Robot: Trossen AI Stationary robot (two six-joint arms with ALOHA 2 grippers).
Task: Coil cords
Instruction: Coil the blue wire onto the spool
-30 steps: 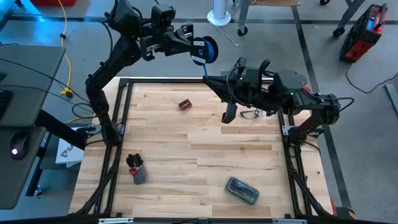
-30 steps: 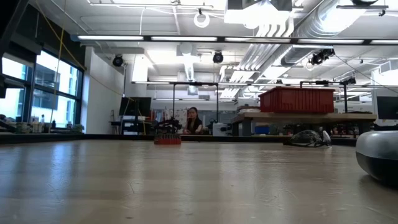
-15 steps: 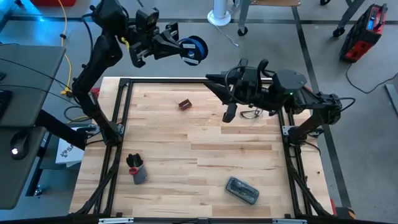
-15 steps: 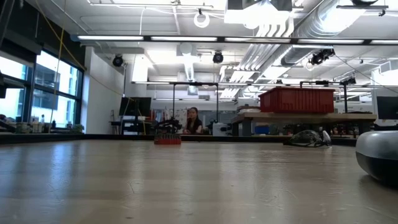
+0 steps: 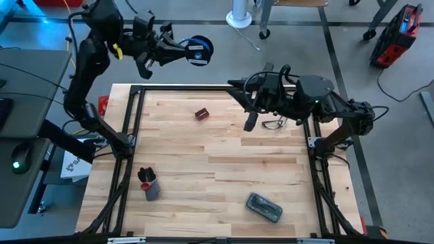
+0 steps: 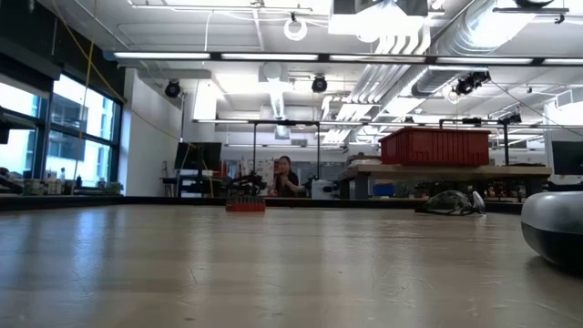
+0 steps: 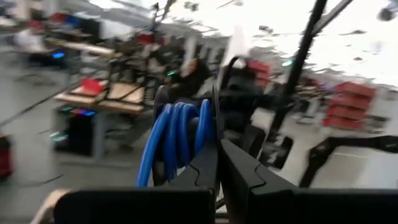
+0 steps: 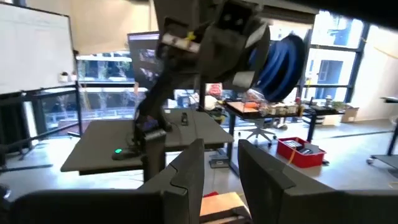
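The blue cord is wound on a round black reel (image 5: 199, 49), held high beyond the table's far edge at the left; my left gripper (image 5: 183, 49) is shut on it. In the left wrist view the blue coils (image 7: 177, 134) sit just beside the shut fingers. My right gripper (image 5: 232, 86) hovers over the table's far edge, points toward the reel and stands open with nothing between its fingers (image 8: 186, 171). The right wrist view shows the reel (image 8: 283, 59) farther off on the left arm. My left gripper pinches the reel's black side disc at its rim (image 7: 214, 127) between its two fingers, beside the blue coils. The fingers lie level and come from the table's left. The reel stands on edge, lifted clear of everything.
On the wooden table lie a small red-brown block (image 5: 201, 113), dark-framed glasses (image 5: 274, 124), a black-grey piece with a red tip (image 5: 148, 184) and a grey case (image 5: 264, 207). A yellow cable (image 5: 70, 41) runs over the floor at far left. A desk stands left of the table.
My left gripper has swung the reel toward the left, away from my right gripper, and its wrist has turned; the reel stays in the hold. The short blue stretch from the reel down to my right gripper shows no more.
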